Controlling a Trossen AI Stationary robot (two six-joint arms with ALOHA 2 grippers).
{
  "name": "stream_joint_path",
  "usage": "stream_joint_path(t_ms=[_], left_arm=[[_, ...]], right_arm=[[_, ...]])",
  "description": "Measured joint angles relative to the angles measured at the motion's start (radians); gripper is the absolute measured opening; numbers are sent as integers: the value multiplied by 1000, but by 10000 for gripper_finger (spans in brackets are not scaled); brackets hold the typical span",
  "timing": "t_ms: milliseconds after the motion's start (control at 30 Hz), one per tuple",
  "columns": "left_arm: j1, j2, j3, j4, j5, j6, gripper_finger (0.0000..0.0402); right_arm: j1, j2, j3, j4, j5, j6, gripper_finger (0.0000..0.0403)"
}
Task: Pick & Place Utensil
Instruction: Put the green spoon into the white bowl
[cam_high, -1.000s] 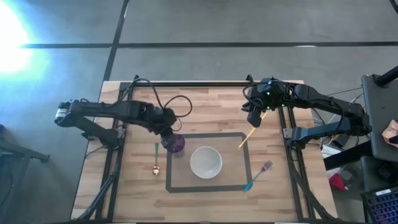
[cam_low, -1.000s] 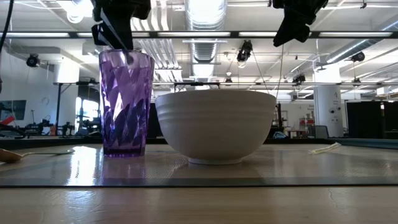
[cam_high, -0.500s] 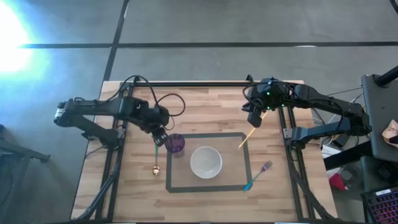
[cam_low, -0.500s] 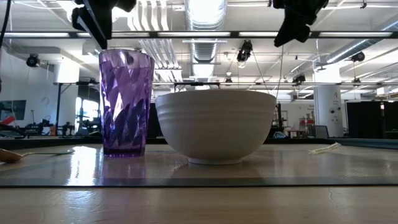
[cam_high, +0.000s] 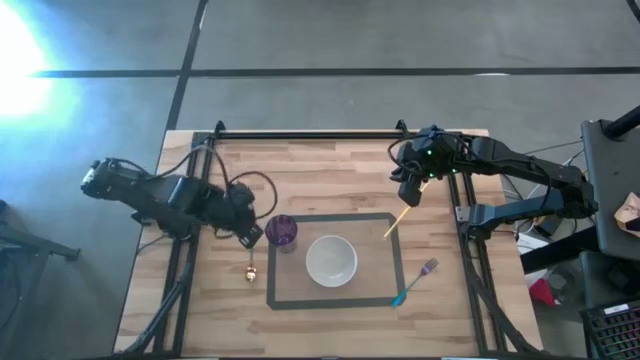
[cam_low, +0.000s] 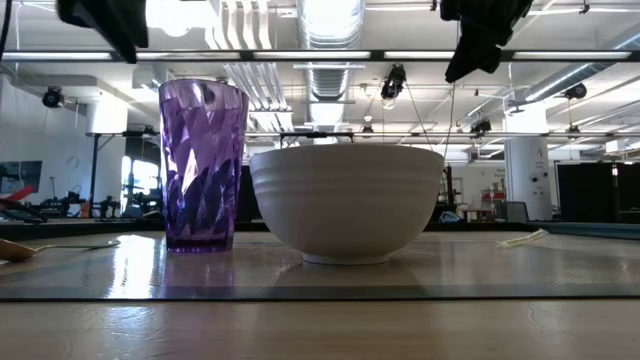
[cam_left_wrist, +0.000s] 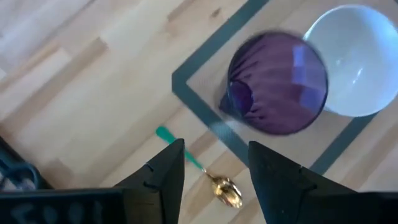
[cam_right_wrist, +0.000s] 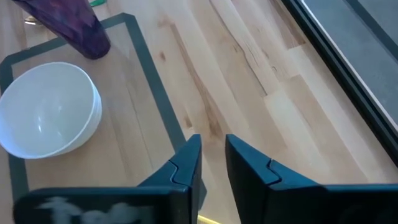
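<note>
A purple faceted cup (cam_high: 283, 232) (cam_low: 203, 165) stands upright on its base inside a dark tape rectangle, beside a white bowl (cam_high: 331, 260) (cam_low: 345, 200). A gold spoon with a green handle (cam_high: 250, 258) (cam_left_wrist: 225, 190) lies flat on the wood to the cup's left. My left gripper (cam_high: 250, 237) (cam_left_wrist: 214, 149) hovers open, above the spoon and just left of the cup. My right gripper (cam_high: 408, 192) (cam_right_wrist: 212, 142) hangs high near the far right, its fingers a narrow gap apart, holding nothing. A pale yellow stick utensil (cam_high: 400, 218) lies below it.
A fork with a teal handle (cam_high: 415, 283) lies at the tape rectangle's near right corner. Black frame rails (cam_high: 310, 134) run along the table's far, left and right edges. Bare wood (cam_high: 330, 180) shows between the arms, beyond the tape.
My left gripper has drawn away from the purple cup, moving toward the table's left edge and a little toward the near edge, over the spoon. The cup has stayed upright in place. My right arm has kept still.
</note>
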Motion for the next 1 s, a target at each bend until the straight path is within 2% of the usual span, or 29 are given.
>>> stream_joint_path(t_ms=[200,433,700,900,1000], left_arm=[[-106,-1,-83,8,-1,-208,167],[-184,-1,-149,23,-1,-364,167],[-228,-1,-265,141,16,-478,168],[-237,-1,-375,320,54,-498,168],[-239,-1,-416,355,60,-502,168]], right_arm=[[0,0,-3,-1,0,1,61],[0,0,-3,-1,0,-10,62],[0,0,-4,-5,0,-17,74],[0,0,-4,-5,0,-17,71],[0,0,-4,-5,0,-17,65]])
